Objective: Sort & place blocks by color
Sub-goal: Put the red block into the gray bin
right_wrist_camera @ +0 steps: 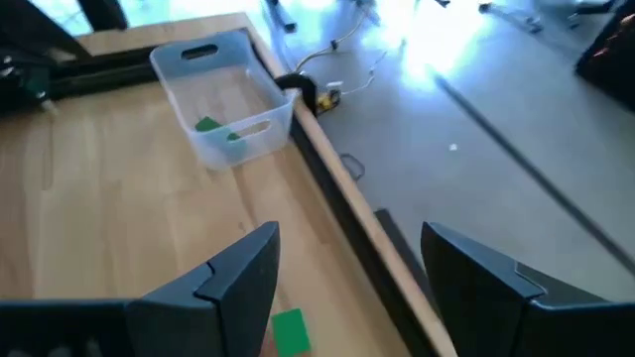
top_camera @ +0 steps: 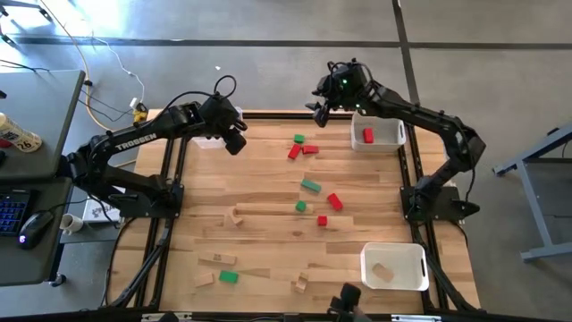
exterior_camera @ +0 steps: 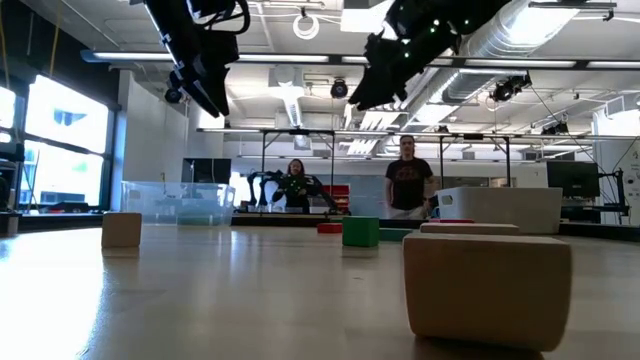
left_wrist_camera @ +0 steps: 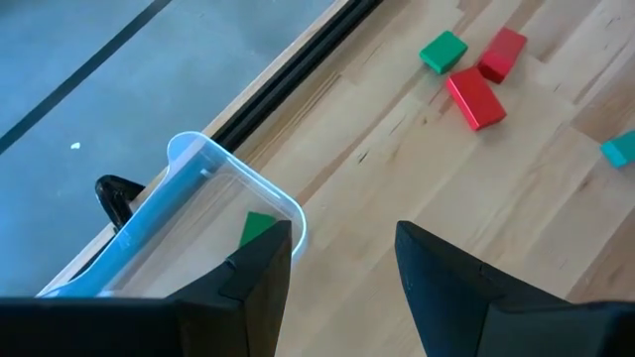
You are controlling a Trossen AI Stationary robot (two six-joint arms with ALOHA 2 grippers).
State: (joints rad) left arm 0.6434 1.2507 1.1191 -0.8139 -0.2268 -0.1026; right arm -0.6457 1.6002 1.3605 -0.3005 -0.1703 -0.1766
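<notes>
Your blocks are only partly sorted: 1 red block (top_camera: 367,136) lies in the far right bin (top_camera: 394,141), 1 plain wood block (top_camera: 382,272) in the near right bin (top_camera: 368,277), and green pieces (right_wrist_camera: 208,126) in the far left bin (right_wrist_camera: 260,131). Most are still loose on the tabletop (top_camera: 268,179). A green block (top_camera: 298,139) and 2 red ones (top_camera: 309,149) sit beside the far right bin; a green bar (top_camera: 310,186), a small green cube (top_camera: 300,207) and 2 more reds (top_camera: 334,201) lie mid-table; several plain pieces (top_camera: 217,259) and a green block (top_camera: 229,277) wait near the front edge. Your left tool (top_camera: 234,141) hangs released and empty over the far left bin's corner. Your right tool (top_camera: 320,111) hovers high at the far edge, beside the far right bin, jaws apart, gripping nothing. By this showing, the bulk of the sorting remains.
</notes>
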